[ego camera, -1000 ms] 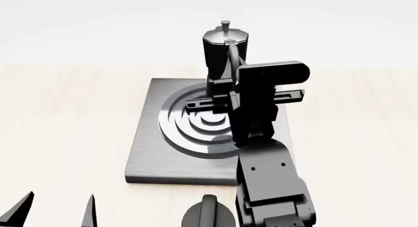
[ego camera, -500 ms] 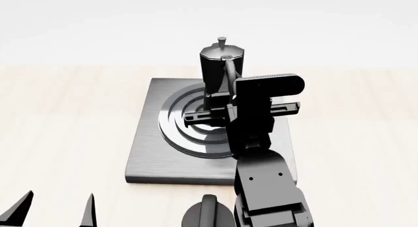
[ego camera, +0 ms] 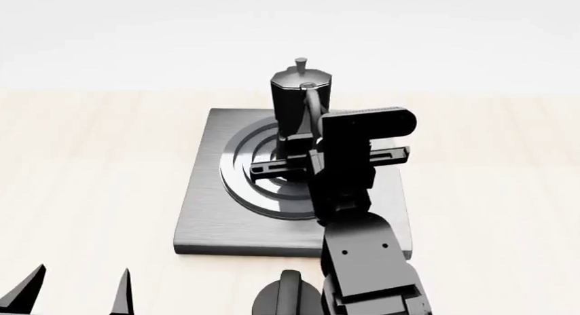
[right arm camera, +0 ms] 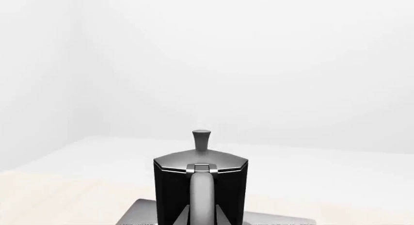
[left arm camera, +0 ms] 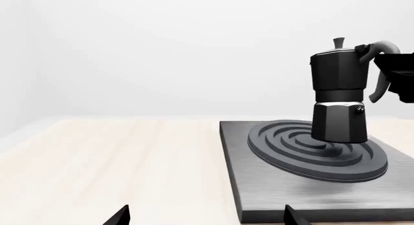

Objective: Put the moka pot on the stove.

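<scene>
The black faceted moka pot (ego camera: 302, 101) stands upright over the raised rings of the grey stove (ego camera: 206, 213). In the left wrist view the moka pot (left arm camera: 338, 96) has its base down at the rings of the stove (left arm camera: 272, 196); I cannot tell whether it rests on them. My right gripper (ego camera: 306, 144) is shut on the pot's curved handle. In the right wrist view the fingers (right arm camera: 174, 217) of the right gripper (right arm camera: 201, 219) flank the handle of the moka pot (right arm camera: 171, 186). My left gripper (ego camera: 73, 298) hangs open at the near left with nothing between its fingers, and its tips show at the bottom of the left wrist view.
A short round black knob (ego camera: 285, 298) sits at the near edge, just in front of the stove and beside my right arm. The light wooden table (ego camera: 91, 159) stretches left and right of the plate. A white wall stands behind.
My right gripper has brought the moka pot down and a little leftward, nearer the middle of the rings. The left gripper has not moved.
</scene>
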{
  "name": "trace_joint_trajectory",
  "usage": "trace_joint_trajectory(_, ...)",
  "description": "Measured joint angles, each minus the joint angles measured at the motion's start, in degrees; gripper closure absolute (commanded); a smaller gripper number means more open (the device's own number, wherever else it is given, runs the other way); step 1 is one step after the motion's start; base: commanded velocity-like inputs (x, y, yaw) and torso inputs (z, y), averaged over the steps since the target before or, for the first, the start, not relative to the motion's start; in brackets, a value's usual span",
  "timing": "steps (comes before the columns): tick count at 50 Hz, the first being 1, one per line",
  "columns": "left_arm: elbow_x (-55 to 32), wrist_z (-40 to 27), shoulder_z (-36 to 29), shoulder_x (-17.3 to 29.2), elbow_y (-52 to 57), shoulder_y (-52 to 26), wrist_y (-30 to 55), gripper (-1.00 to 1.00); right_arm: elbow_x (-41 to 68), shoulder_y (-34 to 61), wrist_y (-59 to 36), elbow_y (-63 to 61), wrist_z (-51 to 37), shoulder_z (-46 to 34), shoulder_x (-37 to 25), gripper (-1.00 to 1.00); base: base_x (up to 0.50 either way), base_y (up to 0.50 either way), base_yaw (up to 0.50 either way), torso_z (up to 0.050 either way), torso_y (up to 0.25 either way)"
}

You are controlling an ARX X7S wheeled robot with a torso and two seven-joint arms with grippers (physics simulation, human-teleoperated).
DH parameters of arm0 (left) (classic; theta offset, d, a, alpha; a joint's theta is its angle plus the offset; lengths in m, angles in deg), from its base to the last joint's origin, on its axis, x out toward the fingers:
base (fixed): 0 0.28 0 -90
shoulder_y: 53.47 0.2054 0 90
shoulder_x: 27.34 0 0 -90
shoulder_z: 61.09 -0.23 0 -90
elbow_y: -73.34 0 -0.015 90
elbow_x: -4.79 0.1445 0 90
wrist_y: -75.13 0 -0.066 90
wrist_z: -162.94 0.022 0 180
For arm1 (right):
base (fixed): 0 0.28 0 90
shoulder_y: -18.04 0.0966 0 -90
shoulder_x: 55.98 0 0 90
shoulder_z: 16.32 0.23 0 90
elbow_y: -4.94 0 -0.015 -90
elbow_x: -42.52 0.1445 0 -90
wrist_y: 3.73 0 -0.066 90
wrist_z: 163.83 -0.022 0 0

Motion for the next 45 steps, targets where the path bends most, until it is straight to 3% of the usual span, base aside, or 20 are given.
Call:
trace_joint_trajectory(25,-0.28,-0.18,-0.37,0.22,-0.64,-0.15,-0.42,-1.00,6.47,-0.58,0.99,0.00,0.02,-6.12,0.01,1.00,0.00,0.00,0.00,0.000,0.001)
trace_joint_trajectory(45,-0.57,-0.24,-0.70,0.29,-1.23,-0.42,-0.80,-1.00,6.63,-1.18,0.86,0.00,0.08,-6.03,0.03,1.00,0.00,0.00,0.00,0.001,0.001)
